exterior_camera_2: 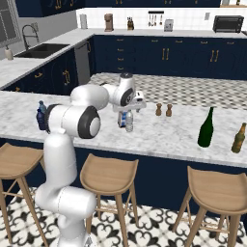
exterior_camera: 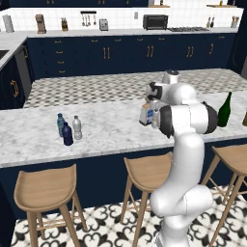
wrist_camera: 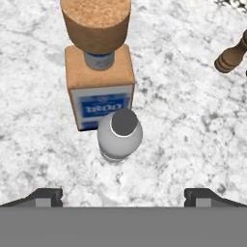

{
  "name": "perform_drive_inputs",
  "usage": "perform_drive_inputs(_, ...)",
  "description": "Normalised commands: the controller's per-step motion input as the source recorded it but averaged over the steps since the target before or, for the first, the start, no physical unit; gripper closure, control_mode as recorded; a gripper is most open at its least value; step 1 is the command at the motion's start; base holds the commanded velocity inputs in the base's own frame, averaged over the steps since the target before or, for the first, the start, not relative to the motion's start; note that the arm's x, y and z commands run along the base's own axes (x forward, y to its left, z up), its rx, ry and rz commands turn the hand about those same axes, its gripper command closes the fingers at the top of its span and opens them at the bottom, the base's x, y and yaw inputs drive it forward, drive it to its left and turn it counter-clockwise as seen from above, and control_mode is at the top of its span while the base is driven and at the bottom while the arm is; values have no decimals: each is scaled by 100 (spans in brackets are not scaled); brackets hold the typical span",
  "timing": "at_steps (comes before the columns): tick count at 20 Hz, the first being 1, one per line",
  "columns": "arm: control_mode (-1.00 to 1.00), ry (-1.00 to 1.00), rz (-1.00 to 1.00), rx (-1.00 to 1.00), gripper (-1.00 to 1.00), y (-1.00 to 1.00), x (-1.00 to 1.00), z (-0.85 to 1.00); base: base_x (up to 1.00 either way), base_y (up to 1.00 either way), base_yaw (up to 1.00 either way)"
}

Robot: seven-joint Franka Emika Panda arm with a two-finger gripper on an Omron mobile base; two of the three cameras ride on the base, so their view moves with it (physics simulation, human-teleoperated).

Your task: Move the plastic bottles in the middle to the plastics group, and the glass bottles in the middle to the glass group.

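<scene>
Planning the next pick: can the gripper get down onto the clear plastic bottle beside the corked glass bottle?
Probably yes: the gripper hangs open above the plastic bottle; the glass bottle crowds one side.

Two brown shakers (exterior_camera_2: 163, 110) stand side by side on the marble counter (exterior_camera_2: 159, 135), a seemingly amber bottle (exterior_camera_2: 238, 138) at its right end.

counter (wrist_camera: 193, 144): grey-white marble; glass bottle (wrist_camera: 99, 77): tan, brown cork, blue-white label; plastic bottle (wrist_camera: 119, 134): clear, grey cap
</scene>
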Motion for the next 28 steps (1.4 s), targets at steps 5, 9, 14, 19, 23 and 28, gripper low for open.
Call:
perform_drive_inputs(5,-100,0,0,0,-100,0,7,-19,0,0,0)
perform_drive_inputs(9,-100,0,3,2,-100,4,0,-11,0,0,0)
perform_drive_inputs(14,-100,-1,3,5,-100,1,0,-6,0,0,0)
perform_drive_inputs(19,-100,-1,2,3,-100,0,26,-10,0,0,0)
perform_drive_inputs(23,-100,0,3,2,-100,0,14,-1,0,0,0)
perform_drive_inputs(28,-100,0,5,4,-100,0,0,0,0,0,0)
